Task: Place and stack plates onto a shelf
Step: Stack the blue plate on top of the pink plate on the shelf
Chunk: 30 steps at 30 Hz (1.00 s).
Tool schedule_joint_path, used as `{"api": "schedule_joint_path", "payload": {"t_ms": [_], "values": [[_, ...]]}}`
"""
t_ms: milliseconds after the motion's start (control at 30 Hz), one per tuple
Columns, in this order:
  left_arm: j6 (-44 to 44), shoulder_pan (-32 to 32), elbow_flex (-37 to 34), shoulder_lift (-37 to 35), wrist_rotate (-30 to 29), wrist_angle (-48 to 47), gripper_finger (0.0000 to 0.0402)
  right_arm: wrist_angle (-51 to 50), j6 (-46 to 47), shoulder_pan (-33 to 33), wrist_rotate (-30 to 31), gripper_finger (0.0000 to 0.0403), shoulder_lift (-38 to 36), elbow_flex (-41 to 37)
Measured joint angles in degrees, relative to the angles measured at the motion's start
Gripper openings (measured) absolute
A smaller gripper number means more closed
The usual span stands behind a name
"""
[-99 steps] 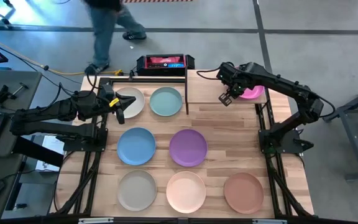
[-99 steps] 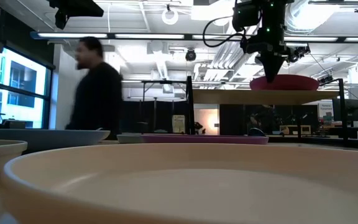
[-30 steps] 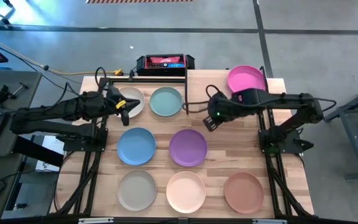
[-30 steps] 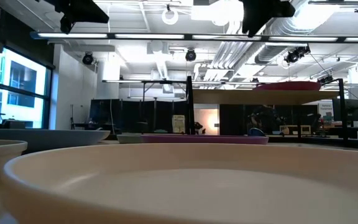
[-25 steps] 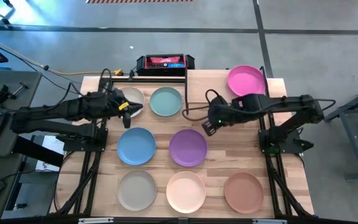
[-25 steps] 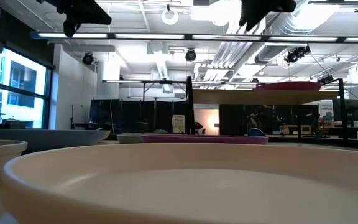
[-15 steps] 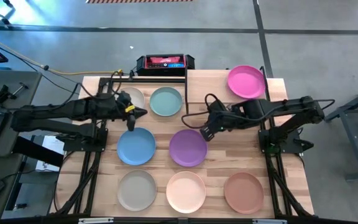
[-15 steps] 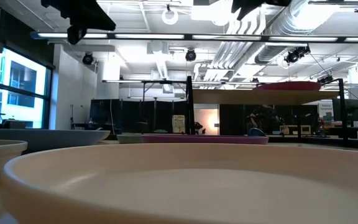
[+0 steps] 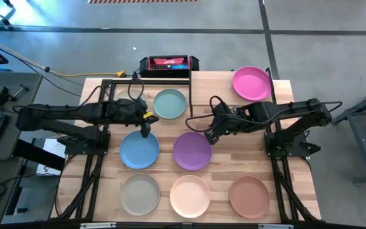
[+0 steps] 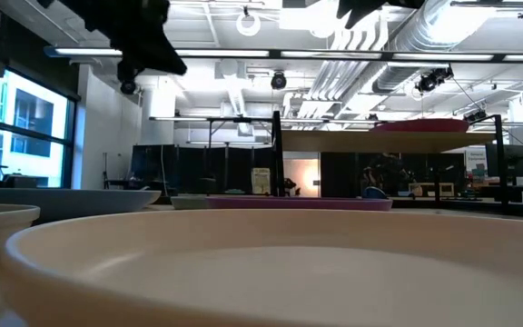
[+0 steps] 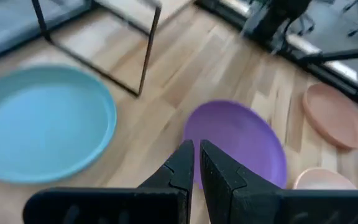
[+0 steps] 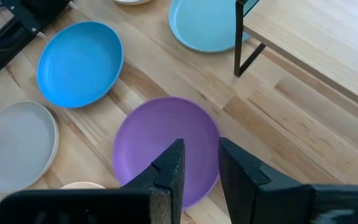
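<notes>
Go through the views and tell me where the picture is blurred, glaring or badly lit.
Left wrist view: soft motion blur over the round pale teal plate and round purple plate. Low view: the near cream-coloured plate rim fills the foreground out of focus; bright ceiling lights glare, arms silhouetted. High and right wrist views: even, sharp.

The magenta plate (image 9: 252,83), formerly in the right gripper (image 9: 209,136) jaws, now rests on the shelf (image 9: 221,86). The right gripper has withdrawn from the shelf and hangs above the far rim of the purple plate (image 9: 192,151), jaws slightly parted, empty. The left gripper (image 9: 146,130) has travelled from the cream plate to above the far rim of the blue plate (image 9: 138,149). The person behind the counter has gone.
</notes>
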Motion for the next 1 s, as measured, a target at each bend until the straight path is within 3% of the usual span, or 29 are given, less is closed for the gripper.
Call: {"api": "schedule_joint_path", "payload": {"t_ms": [267, 767, 1000], "values": [[-7.7, -1.2, 0.0, 6.9, 6.1, -4.6, 0.0016, -0.7, -0.4, 0.0, 0.0, 0.0075, 0.0, 0.0], [-19.8, -12.2, 0.0, 12.1, 8.6, -6.5, 0.0018, -3.8, -0.5, 0.0, 1.5, 0.0075, 0.0, 0.0], [-22.3, -14.0, 0.0, 13.3, 13.7, -5.7, 0.0047, -4.6, -1.9, 0.0, 1.4, 0.0075, 0.0, 0.0]]}}
